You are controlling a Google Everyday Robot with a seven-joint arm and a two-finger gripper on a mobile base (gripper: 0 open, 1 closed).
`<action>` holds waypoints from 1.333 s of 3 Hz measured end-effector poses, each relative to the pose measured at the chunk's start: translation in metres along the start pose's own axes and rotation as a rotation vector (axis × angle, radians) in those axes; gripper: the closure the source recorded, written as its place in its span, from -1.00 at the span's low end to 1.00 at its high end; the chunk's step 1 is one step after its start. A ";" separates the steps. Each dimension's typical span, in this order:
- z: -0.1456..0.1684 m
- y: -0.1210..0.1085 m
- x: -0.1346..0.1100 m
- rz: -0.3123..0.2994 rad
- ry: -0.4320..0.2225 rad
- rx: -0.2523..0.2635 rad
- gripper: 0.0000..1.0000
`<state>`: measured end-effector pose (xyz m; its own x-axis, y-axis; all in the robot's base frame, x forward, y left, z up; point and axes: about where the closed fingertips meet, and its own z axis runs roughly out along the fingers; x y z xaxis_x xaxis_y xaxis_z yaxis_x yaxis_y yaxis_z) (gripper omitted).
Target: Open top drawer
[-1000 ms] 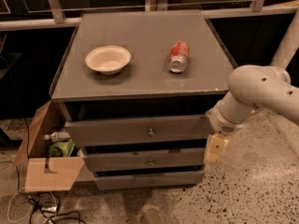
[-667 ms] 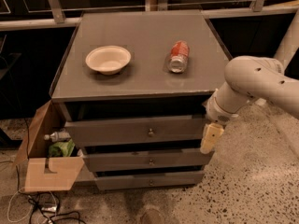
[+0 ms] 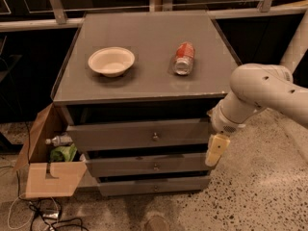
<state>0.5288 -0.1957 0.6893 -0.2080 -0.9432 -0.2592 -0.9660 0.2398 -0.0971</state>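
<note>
The top drawer is the widest grey front of three, under the cabinet top, with a small brass knob at its centre. Its front stands slightly forward of the two lower drawer fronts. My gripper hangs at the drawer's right end, pointing down, level with the gap between the top and middle drawers. It is well to the right of the knob and holds nothing that I can see. The white arm reaches in from the right.
On the cabinet top stand a white bowl and a red can lying on its side. An open cardboard box with a bottle and green item sits left of the cabinet. Cables lie on the speckled floor.
The arm has barely moved; the gripper was already at the top drawer's right end. The drawers have not moved.
</note>
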 end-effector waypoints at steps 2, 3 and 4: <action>-0.007 0.069 -0.008 0.006 0.012 -0.020 -1.00; -0.007 0.081 -0.009 0.000 0.012 -0.027 -1.00; -0.011 0.095 -0.018 0.000 -0.011 -0.020 -1.00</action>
<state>0.4390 -0.1581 0.6950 -0.2069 -0.9405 -0.2695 -0.9687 0.2355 -0.0780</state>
